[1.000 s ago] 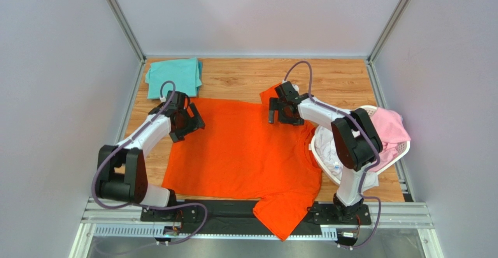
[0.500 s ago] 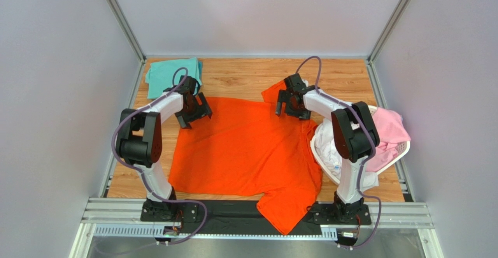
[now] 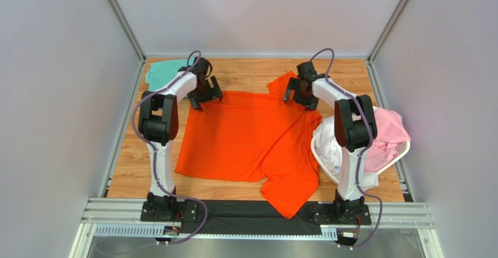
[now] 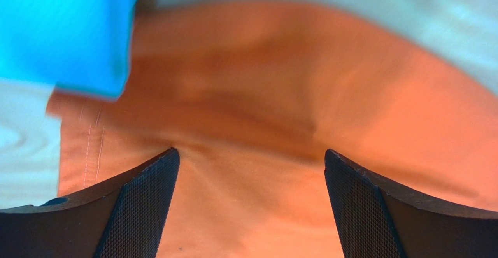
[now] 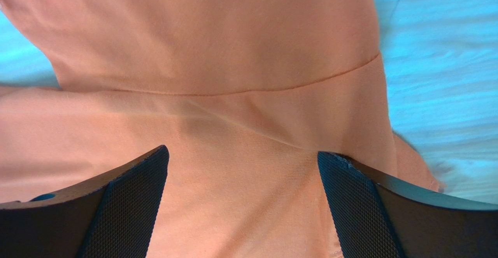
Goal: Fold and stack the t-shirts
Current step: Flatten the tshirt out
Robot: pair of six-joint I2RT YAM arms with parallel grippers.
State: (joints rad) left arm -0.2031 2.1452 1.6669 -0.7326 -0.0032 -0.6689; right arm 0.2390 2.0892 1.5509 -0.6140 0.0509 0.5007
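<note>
An orange-red t-shirt [image 3: 245, 138] lies spread flat across the middle of the table, one sleeve reaching the front edge. My left gripper [image 3: 207, 100] stands open on its far left corner, fingers wide with orange cloth [image 4: 263, 94] beneath them. Over the far right part by the sleeve, my right gripper [image 3: 298, 101] is open too, and its wrist view shows a seam of the same shirt [image 5: 204, 48] under the spread jaws. A folded teal t-shirt [image 3: 161, 71] lies at the back left, beside the left gripper [image 4: 250, 151]. No cloth is pinched in the right gripper [image 5: 242, 150].
A white perforated basket [image 3: 315, 147] stands at the right edge, holding a pink t-shirt [image 3: 388, 129] and white cloth [image 3: 333, 153]. The orange shirt's right side lies against it. Bare wooden table [image 3: 245, 74] shows along the back; grey walls enclose three sides.
Both arms have reached further toward the back of the table, and the orange shirt has slid back with them. Its front sleeve now hangs less over the near edge.
</note>
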